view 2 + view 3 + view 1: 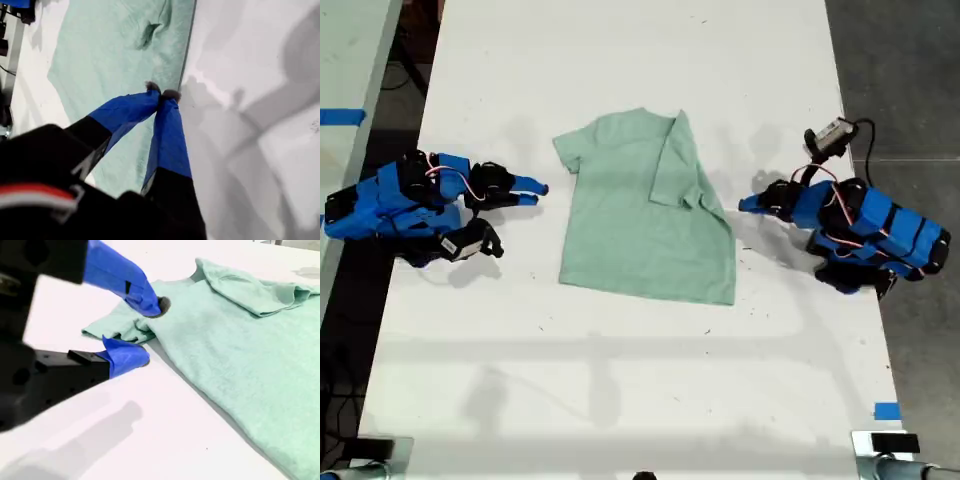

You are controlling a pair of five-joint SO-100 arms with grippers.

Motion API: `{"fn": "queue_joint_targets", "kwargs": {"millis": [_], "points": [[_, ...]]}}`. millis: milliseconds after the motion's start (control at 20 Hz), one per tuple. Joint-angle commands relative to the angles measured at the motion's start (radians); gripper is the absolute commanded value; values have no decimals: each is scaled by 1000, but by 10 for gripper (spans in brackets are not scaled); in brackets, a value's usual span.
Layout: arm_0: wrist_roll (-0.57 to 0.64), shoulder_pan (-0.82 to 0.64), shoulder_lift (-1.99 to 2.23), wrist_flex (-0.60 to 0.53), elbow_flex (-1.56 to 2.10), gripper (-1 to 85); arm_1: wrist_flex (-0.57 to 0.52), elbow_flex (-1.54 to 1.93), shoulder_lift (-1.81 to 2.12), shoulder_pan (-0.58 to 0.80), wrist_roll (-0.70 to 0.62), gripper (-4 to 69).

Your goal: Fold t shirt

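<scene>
The pale mint-green t shirt (630,220) lies flat in the middle of the white table (620,400). Its side toward the exterior view's right is folded inward, sleeve included. My first gripper (748,204) is on the exterior view's right, shut and empty, its tips (162,93) just at the t shirt's (110,55) straight edge. My second gripper (532,189) sits at the exterior view's left, open. Its jaws (145,332) stand apart beside the flat sleeve (117,325) of the t shirt (240,360), gripping nothing.
Both blue arms hover low above the table. A small camera with a cable (830,133) stands above the arm on the exterior view's right. Blue tape marks (886,410) sit near the table's edge. Dark floor borders the table on both sides.
</scene>
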Motion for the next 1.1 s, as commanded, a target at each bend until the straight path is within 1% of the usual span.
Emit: {"fn": "queue_joint_targets", "kwargs": {"millis": [0, 1050], "points": [[-18, -8, 6, 3, 2, 123, 11, 61, 6, 5, 14, 20], [-18, -8, 6, 3, 2, 123, 18, 61, 6, 3, 28, 20]]}}
